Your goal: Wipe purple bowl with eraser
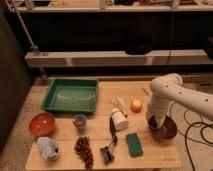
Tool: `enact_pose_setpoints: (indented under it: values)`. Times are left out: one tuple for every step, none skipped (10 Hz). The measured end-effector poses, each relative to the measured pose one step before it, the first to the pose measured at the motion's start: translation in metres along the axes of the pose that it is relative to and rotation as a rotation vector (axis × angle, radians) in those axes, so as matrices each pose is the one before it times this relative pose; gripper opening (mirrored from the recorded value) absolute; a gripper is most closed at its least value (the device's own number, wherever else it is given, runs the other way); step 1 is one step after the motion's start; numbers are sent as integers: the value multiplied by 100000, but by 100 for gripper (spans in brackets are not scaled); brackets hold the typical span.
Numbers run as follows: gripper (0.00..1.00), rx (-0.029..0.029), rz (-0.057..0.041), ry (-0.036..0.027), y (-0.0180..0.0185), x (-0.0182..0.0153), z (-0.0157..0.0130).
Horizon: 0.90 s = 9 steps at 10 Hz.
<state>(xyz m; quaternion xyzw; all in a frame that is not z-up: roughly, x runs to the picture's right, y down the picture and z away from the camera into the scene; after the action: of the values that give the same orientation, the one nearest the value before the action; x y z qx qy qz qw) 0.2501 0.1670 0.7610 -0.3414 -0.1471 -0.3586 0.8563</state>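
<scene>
The round, shallow, dull purple plastic bowl [168, 133] has the dark gripper [155, 121] of the white arm [167, 90] just above its left rim. The other round bowl [42, 124] is orange-red, the rectangular plastic tray [70, 95] green, the flat sponge [133, 144] teal-green and the wooden table [165, 156] pale tan.
</scene>
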Motion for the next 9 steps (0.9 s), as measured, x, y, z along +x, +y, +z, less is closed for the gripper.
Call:
enact_pose_setpoints:
  values:
    - [0,-447,-1276,-1313,436,-845,321]
    - [0,-115,-519,-1067,573,-761,109]
    - [0,387,-231,-965,592,-630,-191]
    - [0,554,58,-855,956,-544,-396]
    - [0,488,547,-246,859,-49,-431]
    - [0,175,182,-90,401,3,-264]
    - [0,76,85,-158,355,151,-165]
    - [0,-351,1755,-99,1242,784,-21]
    - [0,-118,1924,148,1058,801,-35]
